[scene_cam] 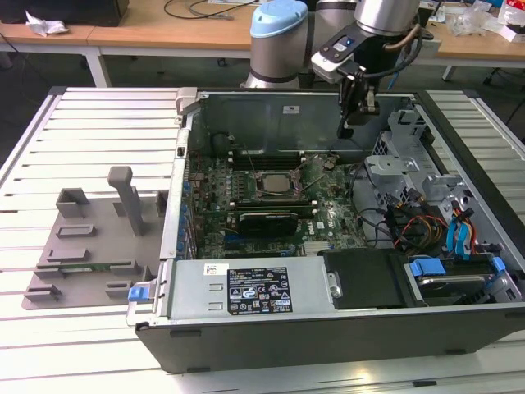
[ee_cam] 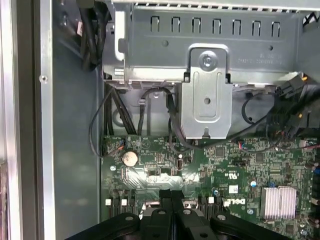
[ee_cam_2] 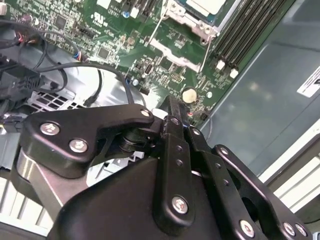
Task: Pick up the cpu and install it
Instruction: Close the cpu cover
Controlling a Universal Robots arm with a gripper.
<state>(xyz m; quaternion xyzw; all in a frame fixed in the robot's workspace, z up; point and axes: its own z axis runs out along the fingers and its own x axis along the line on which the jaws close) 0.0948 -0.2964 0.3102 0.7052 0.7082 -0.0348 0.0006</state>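
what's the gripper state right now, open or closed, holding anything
Gripper: closed, holding nothing that shows, above the motherboard.

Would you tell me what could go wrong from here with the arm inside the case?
The gripper hangs over the motherboard near loose black cables; moving sideways, it might snag one. The cpu lies in its socket beside a thin wire lever; an off-centre approach could bend it.
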